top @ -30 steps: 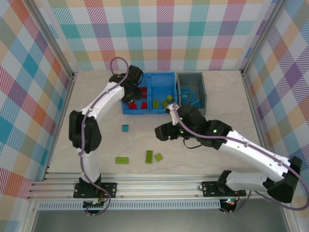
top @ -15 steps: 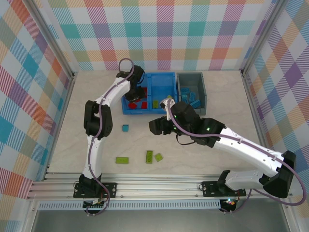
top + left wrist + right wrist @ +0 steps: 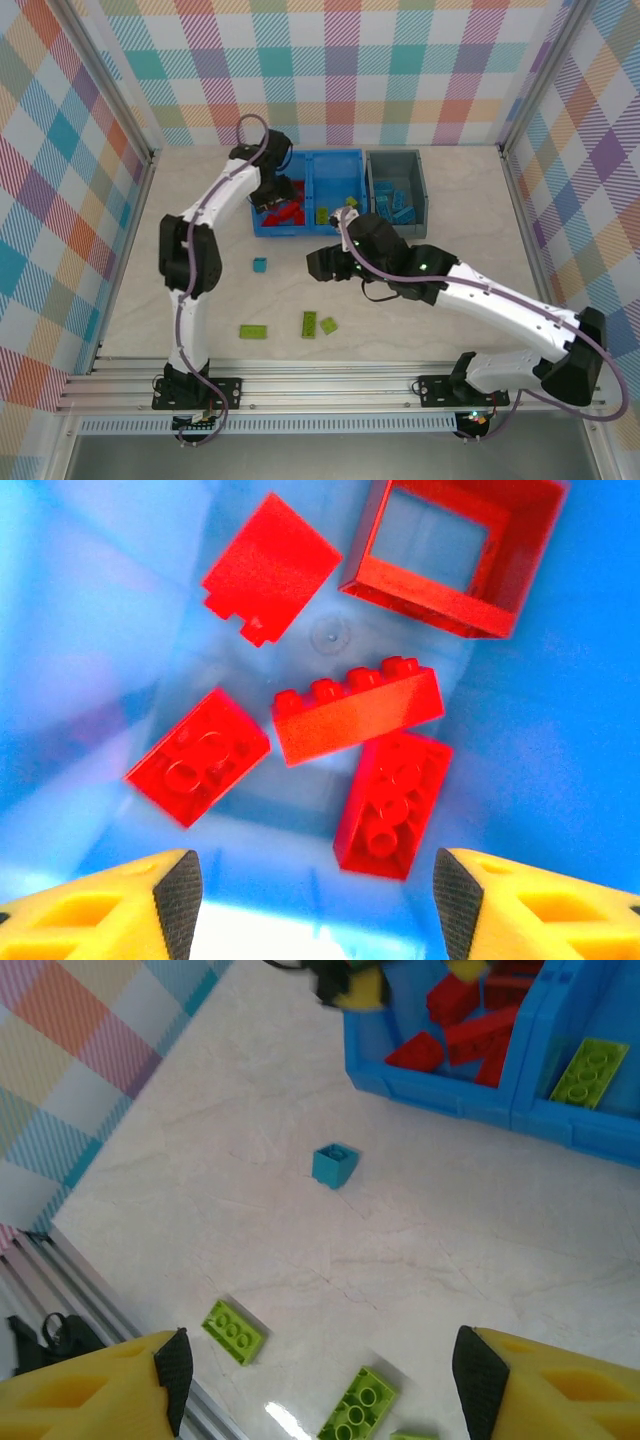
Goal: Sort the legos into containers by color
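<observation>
three lime legos (image 3: 253, 331) and one teal brick (image 3: 260, 265) sit loose on the desk (image 3: 470, 220). left pincer (image 3: 315, 890) hangs wide and empty over the red bricks (image 3: 357, 709) in the left compartment of the blue bin (image 3: 275, 231), lime bricks (image 3: 323, 215) in its right one. right pincer (image 3: 320, 1380) is wide and empty above the desk. blue bricks (image 3: 398, 205) are in the grey bin (image 3: 396, 158)

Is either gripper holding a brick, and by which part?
Nothing is held. The left gripper is open over the red bricks in the blue bin; the right gripper is open over the table.
</observation>
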### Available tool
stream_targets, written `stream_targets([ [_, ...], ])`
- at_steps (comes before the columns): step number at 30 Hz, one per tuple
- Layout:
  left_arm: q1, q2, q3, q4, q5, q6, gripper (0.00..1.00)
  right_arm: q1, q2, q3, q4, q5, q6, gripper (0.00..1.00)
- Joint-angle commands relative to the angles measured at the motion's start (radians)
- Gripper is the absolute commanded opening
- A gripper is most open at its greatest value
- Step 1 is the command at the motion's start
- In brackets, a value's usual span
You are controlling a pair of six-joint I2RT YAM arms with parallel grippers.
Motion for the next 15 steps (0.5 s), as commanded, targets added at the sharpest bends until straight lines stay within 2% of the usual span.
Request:
stream_targets([
  [1, 0.007, -0.289, -0.125, -0.035, -0.089, -0.030, 0.64, 0.047, 0.144, 0.065, -0.011, 0.063, 0.078, 0.71],
  [5, 0.005, -0.671, -0.438, 0.045, -0.130, -0.018, 0.66, 0.096, 0.410, 0.248, -0.070, 0.110, 0.205, 0.71],
  [8, 0.005, -0.946, -0.625, 0.071, -0.131, 0.015, 0.70, 0.129, 0.620, 0.455, -0.169, 0.158, 0.273, 0.73],
  [11, 0.005, -1.176, -0.743, 0.037, -0.124, 0.057, 0.75, 0.134, 0.809, 0.676, -0.288, 0.180, 0.319, 0.80],
  [15, 0.005, -1.392, -0.799, -0.060, -0.123, 0.094, 0.76, 0.132, 1.010, 0.912, -0.395, 0.211, 0.335, 0.84],
])
